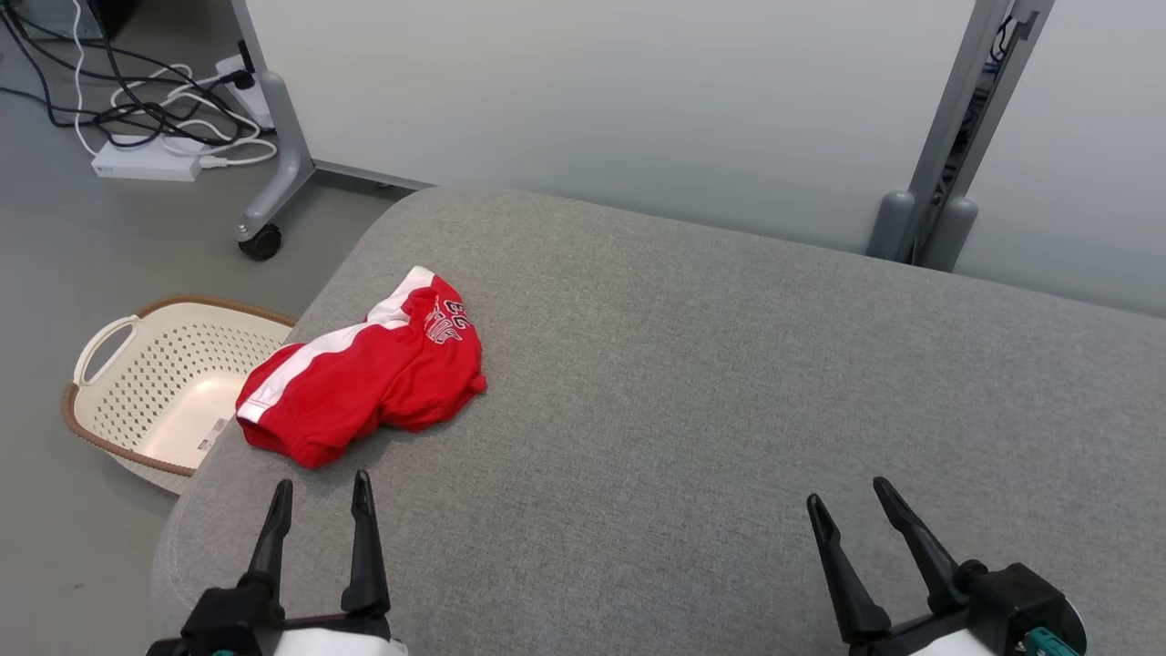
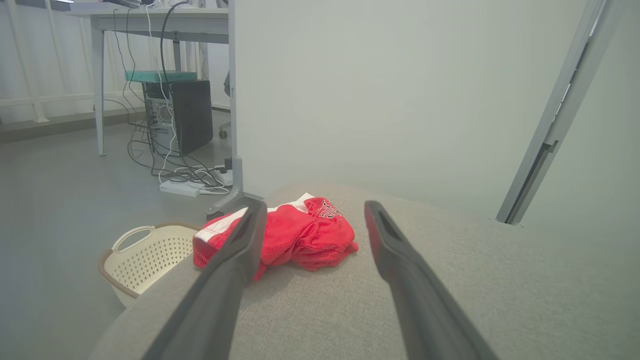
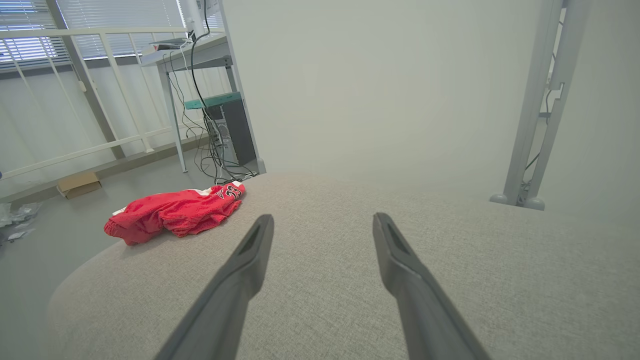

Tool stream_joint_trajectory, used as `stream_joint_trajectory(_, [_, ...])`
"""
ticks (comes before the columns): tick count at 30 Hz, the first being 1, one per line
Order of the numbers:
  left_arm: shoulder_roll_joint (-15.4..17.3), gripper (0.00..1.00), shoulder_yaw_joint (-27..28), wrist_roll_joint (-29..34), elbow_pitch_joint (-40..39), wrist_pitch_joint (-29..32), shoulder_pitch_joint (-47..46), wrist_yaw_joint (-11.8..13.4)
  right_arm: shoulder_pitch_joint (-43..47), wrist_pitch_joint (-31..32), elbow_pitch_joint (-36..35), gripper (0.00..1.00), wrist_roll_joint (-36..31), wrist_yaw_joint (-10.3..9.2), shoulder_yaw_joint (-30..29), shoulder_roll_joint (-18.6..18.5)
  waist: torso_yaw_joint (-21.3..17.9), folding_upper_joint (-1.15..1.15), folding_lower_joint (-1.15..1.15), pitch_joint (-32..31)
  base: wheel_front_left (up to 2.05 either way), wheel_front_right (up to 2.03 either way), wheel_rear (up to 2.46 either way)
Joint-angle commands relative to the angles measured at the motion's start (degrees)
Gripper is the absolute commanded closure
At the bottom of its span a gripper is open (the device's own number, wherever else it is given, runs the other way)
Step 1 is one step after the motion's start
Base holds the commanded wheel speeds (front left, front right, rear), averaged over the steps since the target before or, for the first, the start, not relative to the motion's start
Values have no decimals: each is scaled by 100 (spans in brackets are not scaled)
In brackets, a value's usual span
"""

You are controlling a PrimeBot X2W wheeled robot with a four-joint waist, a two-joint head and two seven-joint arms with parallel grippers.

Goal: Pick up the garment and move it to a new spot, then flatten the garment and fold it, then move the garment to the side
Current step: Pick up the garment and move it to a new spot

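**Both grippers open; garment crumpled at the cushion's left edge**

Nearest the head camera, the left gripper (image 1: pixel 323 480) and the right gripper (image 1: pixel 846 490) are seen over the near part of the grey cushion (image 1: pixel 692 383). They are set well apart, each with its two dark fingers spread and nothing held between them. Beyond the left gripper, near it but not touched by it, the garment (image 1: pixel 364 374) is found. It is a red piece with a white stripe and lettering, crumpled in a heap at the cushion's left edge. Just beside that edge, a cream basket (image 1: pixel 146 383) is set on the floor. Farther off, a power strip (image 1: pixel 146 164) and tangled cables (image 1: pixel 155 109) are seen before a pale partition (image 1: pixel 592 91).
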Motion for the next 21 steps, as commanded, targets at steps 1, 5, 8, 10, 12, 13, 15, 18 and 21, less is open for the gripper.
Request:
stream_joint_trajectory(1, [17,0,62,-60,14,-23,-224,-31,-81,-35,-47,0,-22,-2,2,-94,-42,0,0,143,0,0,0])
stream_joint_trajectory(5, [18,0,146,-155,192,-23,-645,-108,-195,-35,-71,0,-38,-2,-17,-263,-70,0,0,417,0,0,0])
stream_joint_trajectory(8, [19,0,190,-201,393,-23,-1051,-135,-290,-34,-87,0,-48,-2,-22,-374,-109,0,0,639,0,0,0])
stream_joint_trajectory(10, [21,0,249,-230,579,-23,-1380,-178,-388,-35,-101,0,-59,-2,1,-456,-148,0,0,808,0,0,0])
stream_joint_trajectory(12, [14,0,240,-308,834,-22,-1690,-182,-494,-35,-117,0,-73,-2,37,-535,-186,0,0,982,0,0,0])
stream_joint_trajectory(13, [18,0,262,-378,953,-23,-1879,-190,-545,-35,-127,0,-83,-2,63,-579,-208,0,0,1078,0,0,0])
stream_joint_trajectory(15, [21,0,287,-681,1306,-23,-2246,-215,-644,-35,-141,0,-104,-2,91,-677,-240,0,0,1238,0,0,0])
stream_joint_trajectory(18, [20,0,347,-896,1827,-22,-2872,-246,-800,-34,-155,0,-123,-2,147,-855,-287,0,0,1477,0,0,0])
stream_joint_trajectory(21, [18,0,365,-985,2233,-21,-3262,-270,-916,-35,-175,0,-110,-2,171,-971,-332,0,0,1635,0,0,0])
